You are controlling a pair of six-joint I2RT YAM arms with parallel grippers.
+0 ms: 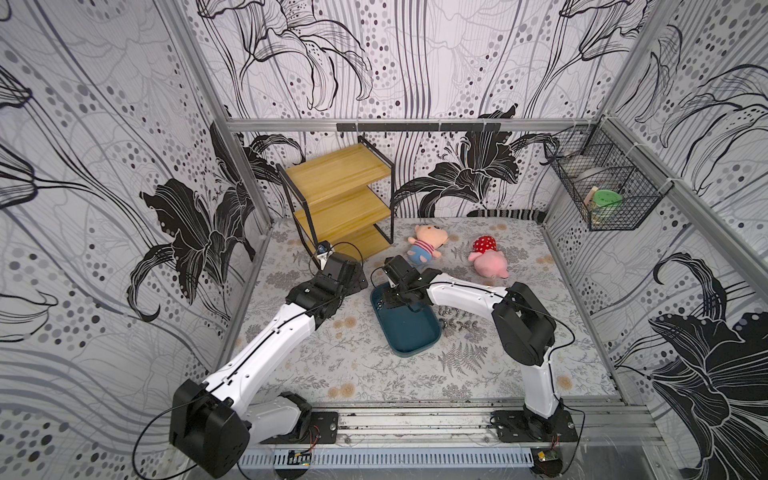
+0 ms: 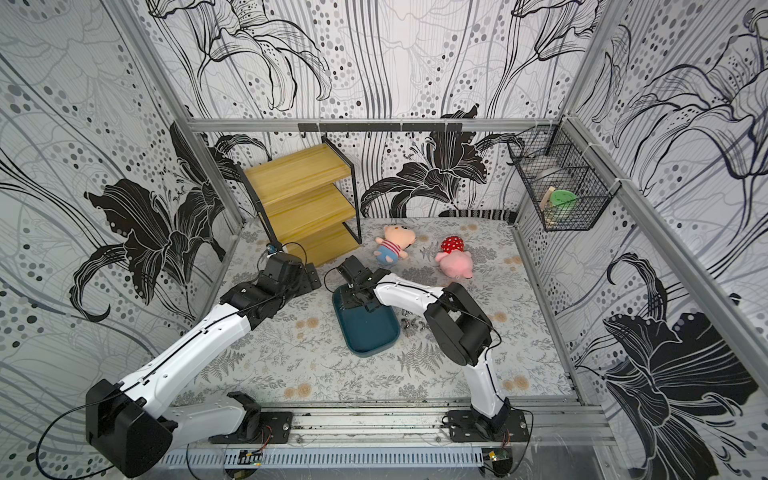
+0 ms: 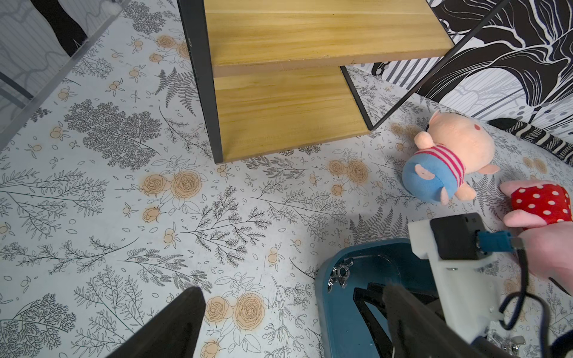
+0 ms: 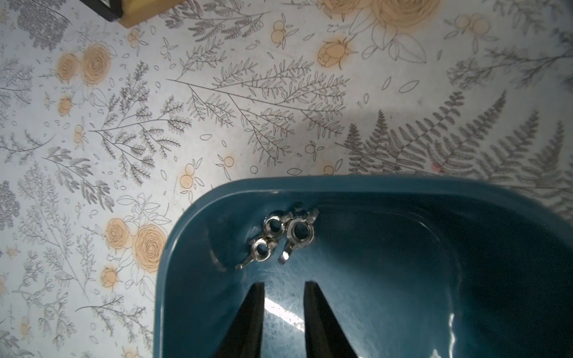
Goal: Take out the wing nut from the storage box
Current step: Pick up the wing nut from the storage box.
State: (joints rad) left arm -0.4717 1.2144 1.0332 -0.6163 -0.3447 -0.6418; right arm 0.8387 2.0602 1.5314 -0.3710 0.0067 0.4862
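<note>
The teal storage box (image 1: pixel 411 332) (image 2: pixel 370 332) lies mid-table. Three silver wing nuts (image 4: pixel 279 237) (image 3: pixel 339 274) sit bunched in its far left corner. My right gripper (image 4: pixel 283 283) (image 1: pixel 388 302) is lowered inside the box (image 4: pixel 434 263), just short of the nuts. Its jaws stand a narrow gap apart with nothing between them. My left gripper (image 3: pixel 293 289) (image 1: pixel 357 279) hovers over the table just left of the box (image 3: pixel 322 288), wide open and empty.
Several loose wing nuts (image 1: pixel 457 322) (image 2: pixel 411 324) lie on the table right of the box. A wooden shelf (image 1: pixel 340 195) stands at the back left. Two plush toys (image 1: pixel 424 245) (image 1: pixel 486 257) lie behind the box. A wire basket (image 1: pixel 602 178) hangs on the right wall.
</note>
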